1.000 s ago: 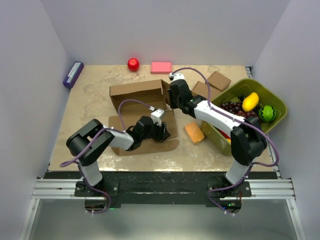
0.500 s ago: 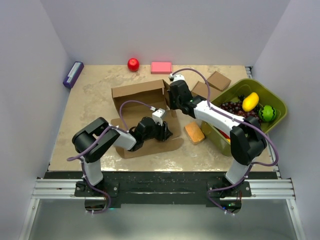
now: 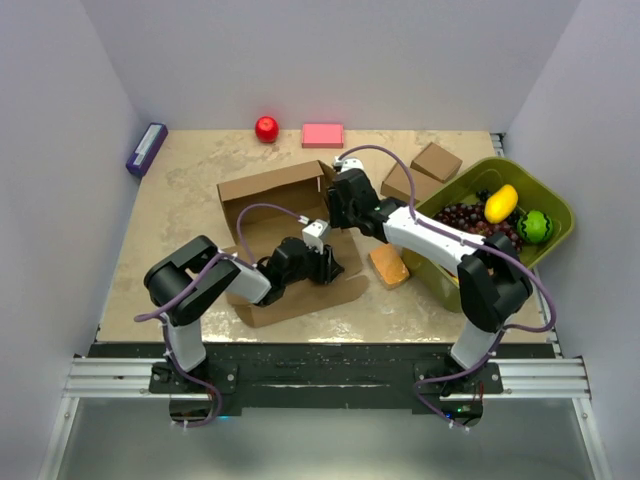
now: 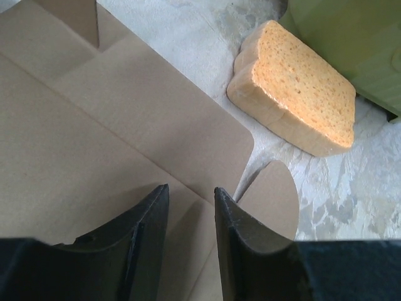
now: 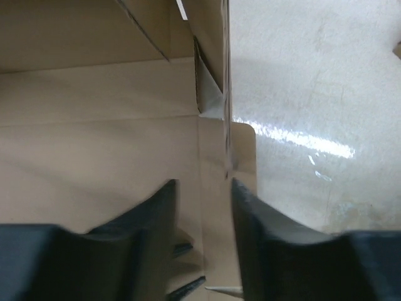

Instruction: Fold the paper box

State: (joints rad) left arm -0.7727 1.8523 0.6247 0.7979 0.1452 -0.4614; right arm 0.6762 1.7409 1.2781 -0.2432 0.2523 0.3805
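Observation:
The paper box is a large brown cardboard sheet in the middle of the table, with its back wall raised and its front panel lying flat. My left gripper hovers low over the front right part of the sheet, jaws apart. The left wrist view shows flat cardboard and a rounded tab under the left gripper, with nothing between its jaws. My right gripper is at the box's right end, open. In the right wrist view the right gripper is just beside an upright side flap.
An orange sponge lies just right of the sheet, next to a green bin of fruit. Two small brown boxes sit behind the right arm. A red ball, a pink block and a purple item line the back.
My right gripper has opened, letting go of the box's right end, and shifted slightly left. The sheet has turned a little, its front edge swinging toward the right. The left jaws narrowed slightly.

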